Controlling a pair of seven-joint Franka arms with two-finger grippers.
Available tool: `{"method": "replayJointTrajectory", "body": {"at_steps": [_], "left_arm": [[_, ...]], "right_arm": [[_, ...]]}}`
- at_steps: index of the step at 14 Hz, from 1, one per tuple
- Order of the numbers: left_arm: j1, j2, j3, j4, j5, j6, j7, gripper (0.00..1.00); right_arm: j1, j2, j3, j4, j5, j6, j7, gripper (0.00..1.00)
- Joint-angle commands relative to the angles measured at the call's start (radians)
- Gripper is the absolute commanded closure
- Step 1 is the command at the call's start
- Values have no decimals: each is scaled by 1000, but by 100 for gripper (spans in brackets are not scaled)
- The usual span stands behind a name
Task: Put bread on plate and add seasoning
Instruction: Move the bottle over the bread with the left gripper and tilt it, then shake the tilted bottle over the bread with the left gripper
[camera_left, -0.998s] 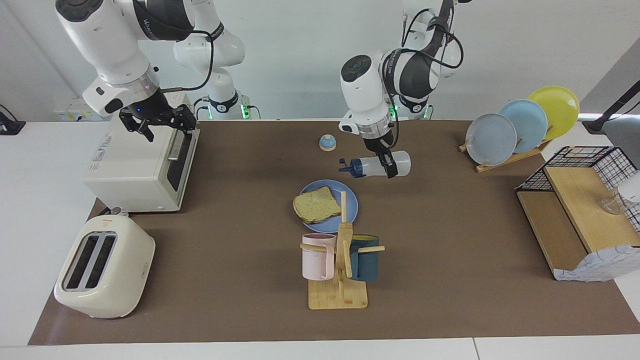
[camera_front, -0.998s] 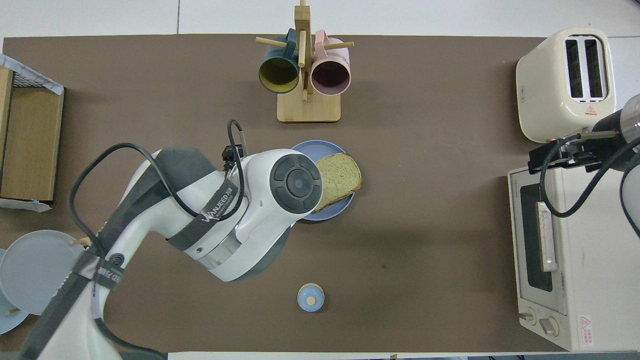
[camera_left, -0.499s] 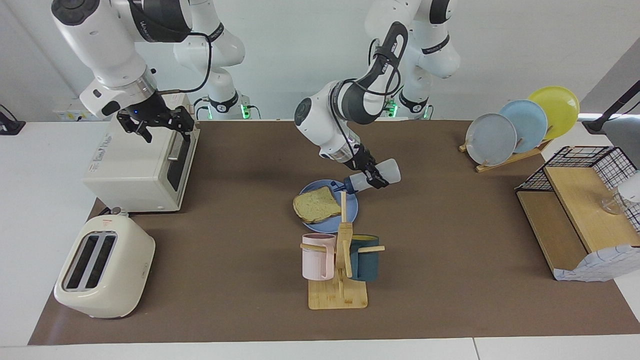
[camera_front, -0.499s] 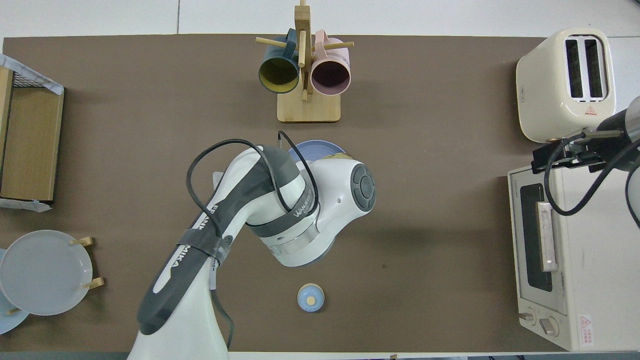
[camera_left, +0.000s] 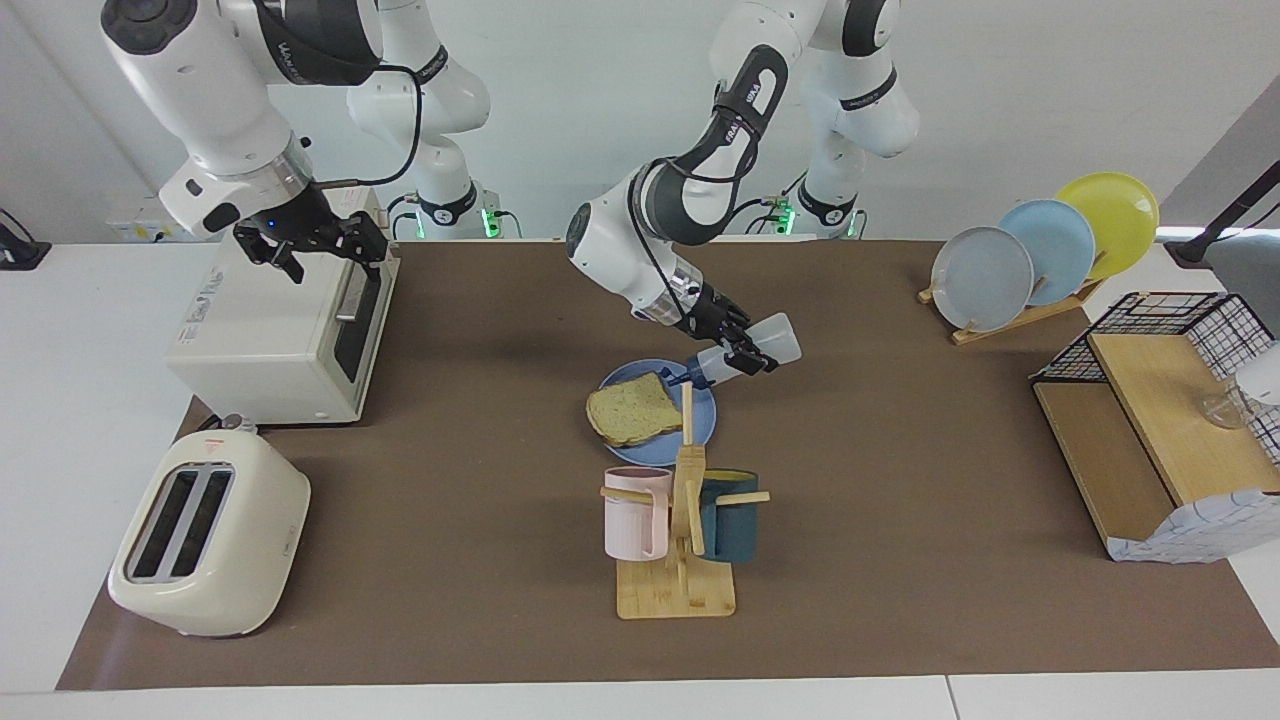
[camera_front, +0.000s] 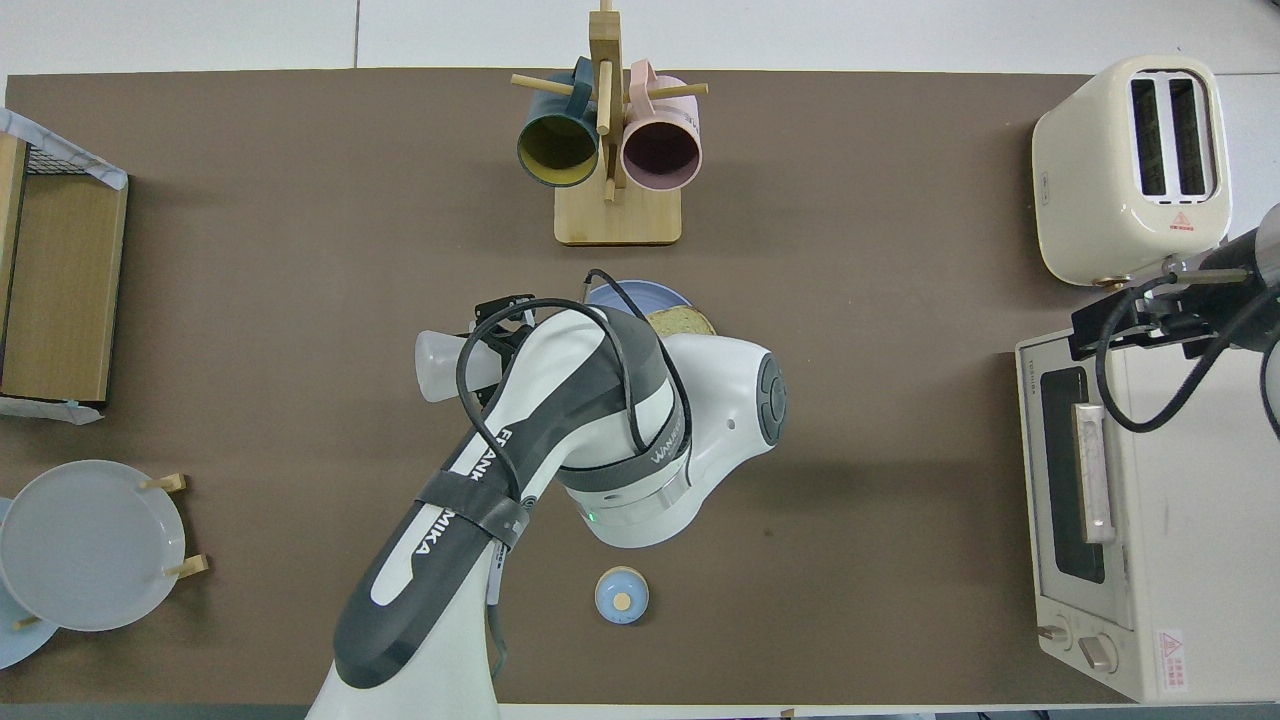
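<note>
The bread (camera_left: 632, 410) lies on the blue plate (camera_left: 703, 425) in the middle of the table, just nearer to the robots than the mug rack. My left gripper (camera_left: 745, 356) is shut on the seasoning bottle (camera_left: 772, 341). It holds the bottle tilted, dark cap (camera_left: 700, 373) down, over the plate's rim beside the bread. In the overhead view the left arm hides most of the plate (camera_front: 628, 296) and bread (camera_front: 682, 322); only the bottle's base (camera_front: 440, 365) sticks out. My right gripper (camera_left: 318, 250) is open and waits over the toaster oven.
A toaster oven (camera_left: 270, 340) and a toaster (camera_left: 205, 530) stand at the right arm's end. A mug rack (camera_left: 678, 520) holds two mugs. A small bell (camera_front: 621, 595) sits near the robots. Upright plates (camera_left: 1040, 250) and a wire shelf (camera_left: 1160, 420) stand at the left arm's end.
My left arm has kept the bottle near the plate's rim and tipped its cap downward. The right arm has barely moved.
</note>
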Motion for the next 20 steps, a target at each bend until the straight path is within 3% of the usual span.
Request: {"method": "replayJointTrajectory", "body": {"at_steps": [1,6,10,16,20], "left_arm": [[-24,178,15,198,48,-149,5,100],[-48,175,15,196,134,-177,3,100],[-126,168,16,173,241,-236,3,100],[-30,168,18,100,442,-130,3,100],[-42,168,15,91,447,-121,3,100]], "right_arm": [[-23,-8,7,-17,-17,23,-31,0],[-32,-8,6,-14,-15,17,-31,0],[-46,-8,6,-12,-15,5,-31,0],[-38,-11,12,-17,0,5,-28,0],[-49,-11,11,-11,0,17,-20,0]]}}
